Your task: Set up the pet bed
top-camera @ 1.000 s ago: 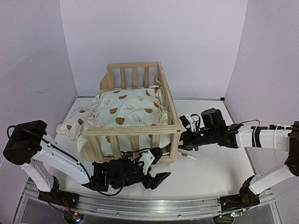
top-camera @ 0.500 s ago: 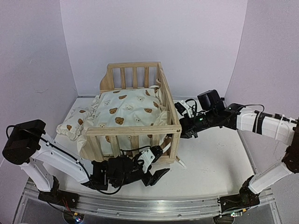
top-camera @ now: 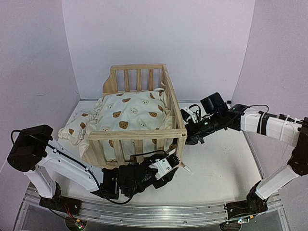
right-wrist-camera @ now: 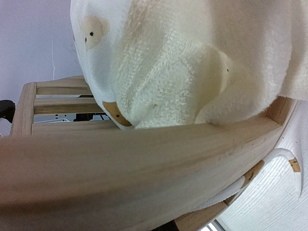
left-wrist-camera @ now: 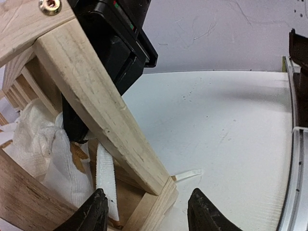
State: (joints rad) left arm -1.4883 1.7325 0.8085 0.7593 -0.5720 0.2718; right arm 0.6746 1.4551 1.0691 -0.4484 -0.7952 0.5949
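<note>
Lavender walls (top-camera: 159,33) all around and a white table (top-camera: 216,163), with the pine frame (top-camera: 137,134) sitting mid-table and the bear-print cushion (top-camera: 132,113) already dropped inside it, ruffles spilling over the rails. The small matching pillow (top-camera: 72,129) lies outside the frame on the left, touching its side, so that bit isn't done. The left gripper (top-camera: 166,169) is down low at the front right corner post (left-wrist-camera: 101,110), and its wrist view shows the fingertips (left-wrist-camera: 98,211) spread wide close to a white tie, holding nothing. My guess is it's lined up there to go for the white tie (left-wrist-camera: 104,175) hanging just inside that corner, since the ties are probably what secures the cushion to the frame. The right gripper (top-camera: 190,132) is pushed right up against the right rail near the same corner, maybe steadying things or feeding the tie through. Its own camera is full of wood and cushion, so I honestly can't tell how its fingers stand.
</note>
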